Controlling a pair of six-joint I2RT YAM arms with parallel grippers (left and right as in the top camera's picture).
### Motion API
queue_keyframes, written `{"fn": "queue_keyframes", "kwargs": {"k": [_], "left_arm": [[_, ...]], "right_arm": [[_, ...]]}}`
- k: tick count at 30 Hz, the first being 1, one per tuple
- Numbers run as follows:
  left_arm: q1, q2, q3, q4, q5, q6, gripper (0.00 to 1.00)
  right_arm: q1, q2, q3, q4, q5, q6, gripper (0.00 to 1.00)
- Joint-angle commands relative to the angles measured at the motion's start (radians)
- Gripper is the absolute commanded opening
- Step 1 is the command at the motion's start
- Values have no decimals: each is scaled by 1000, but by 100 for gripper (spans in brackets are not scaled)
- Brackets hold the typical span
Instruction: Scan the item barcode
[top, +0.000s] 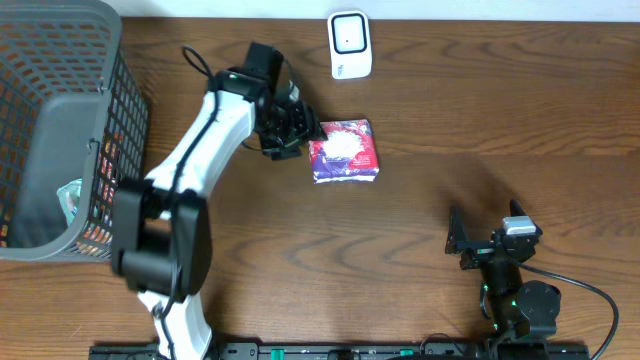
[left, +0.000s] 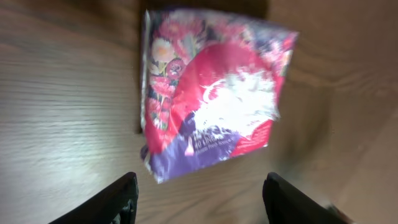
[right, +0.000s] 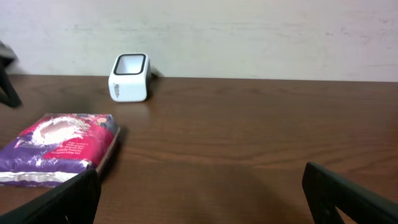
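A soft, crinkly foil packet (top: 343, 150), pink and purple with a white splash across its front, is lying flat on the table (top: 480, 120) toward the far middle, just near of the white scanner (top: 350, 44). The left pincer (top: 295, 130) is hovering just beside the packet's left edge, its jaws standing apart and gripping nothing. The right pincer (top: 462, 243) is waiting wide open and empty at the near right. The packet is looking light, limp and slippery, so a pinch across a crimped edge or the narrow body seems likely to suit it best. Its printing is showing too blurred to read, and no barcode is showing on the upper face
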Motion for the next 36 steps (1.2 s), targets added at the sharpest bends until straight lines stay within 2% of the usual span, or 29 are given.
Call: {"fn": "queue_keyframes", "kwargs": {"k": [1,9,14,22,27,30,34,35,36], "left_arm": [[2,-98,29,-20,-172,58,66],[-11,-105,6,-75,-195,66,66],[-50,-105,-13,-75,-195,180,64],[-116,-105,-13,-52,-196,212,23],[-146,-105,-13,-40,-244,211,14],[-165,-105,-13,-40,-293,211,15],[-194,-105,-13,-32,-308,211,48],[-203,-105,-13,-24,-308,211,54],[-209,-105,-13,-16,-308,212,56]], "right_arm": [[-3,-1,-1,-3,4,11,99],[-3,-1,-1,-3,4,11,99],[-3,-1,-1,-3,4,11,99],[-3,-1,-1,-3,4,11,99],[-3,-1,-1,-3,4,11,99],[-3,-1,-1,-3,4,11,99],[-3,-1,-1,-3,4,11,99],[-3,-1,-1,-3,4,11,99],[-3,-1,-1,-3,4,11,99]]}}
